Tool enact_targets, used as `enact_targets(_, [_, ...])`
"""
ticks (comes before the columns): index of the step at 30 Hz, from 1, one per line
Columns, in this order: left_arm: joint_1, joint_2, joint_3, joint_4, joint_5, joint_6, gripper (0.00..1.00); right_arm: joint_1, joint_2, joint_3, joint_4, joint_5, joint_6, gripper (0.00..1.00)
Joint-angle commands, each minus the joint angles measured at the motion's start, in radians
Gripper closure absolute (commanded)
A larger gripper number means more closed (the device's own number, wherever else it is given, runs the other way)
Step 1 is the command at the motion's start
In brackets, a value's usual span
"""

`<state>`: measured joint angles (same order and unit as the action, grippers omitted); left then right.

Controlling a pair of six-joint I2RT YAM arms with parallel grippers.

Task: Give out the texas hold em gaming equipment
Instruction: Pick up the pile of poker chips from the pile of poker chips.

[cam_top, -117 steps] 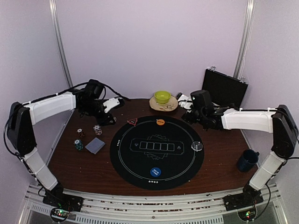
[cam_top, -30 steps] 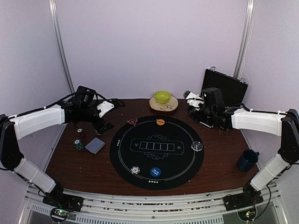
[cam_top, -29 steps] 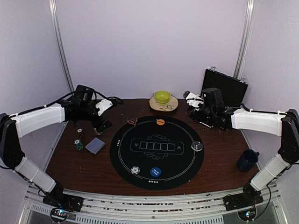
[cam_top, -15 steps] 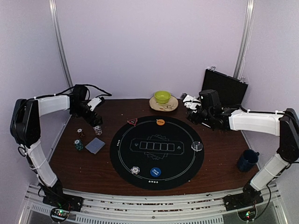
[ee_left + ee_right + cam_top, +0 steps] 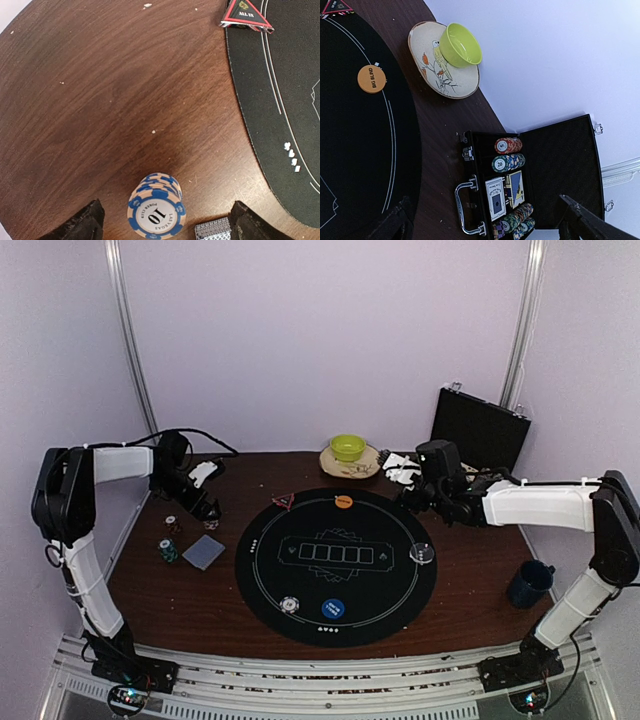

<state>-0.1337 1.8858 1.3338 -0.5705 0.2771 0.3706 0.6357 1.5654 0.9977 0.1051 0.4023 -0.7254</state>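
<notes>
My left gripper, fingers apart, straddles a blue-striped chip stack on the table, beside the cards; my right gripper, likewise apart, faces the open chip case.

In the left wrist view the card deck is cut off by the bottom edge, and the red triangle marker by the top edge; in the right wrist view the open case runs past the bottom edge; from above, the chips are too small for their markings to be read.

Open chip case, green bowl, orange disc
</notes>
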Motion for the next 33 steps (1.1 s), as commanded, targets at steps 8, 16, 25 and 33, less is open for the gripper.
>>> enact_targets(8, [0.0, 0.039, 0.021, 0.024, -0.032, -0.03, 0.17, 0.009, 0.002, -0.018, 0.031, 0.032, -0.014, 0.0])
enact_targets(16, [0.001, 0.044, 0.022, 0.029, -0.041, -0.035, 0.28, 0.01, 0.004, -0.021, 0.036, 0.035, -0.017, 0.0])
enact_targets(25, [0.001, 0.044, 0.021, 0.031, -0.044, -0.036, 0.42, 0.012, 0.007, -0.024, 0.041, 0.041, -0.023, 0.0])
enact_targets(33, [0.001, 0.037, 0.023, 0.031, -0.044, -0.033, 0.47, 0.014, 0.005, -0.025, 0.045, 0.046, -0.023, 0.0])
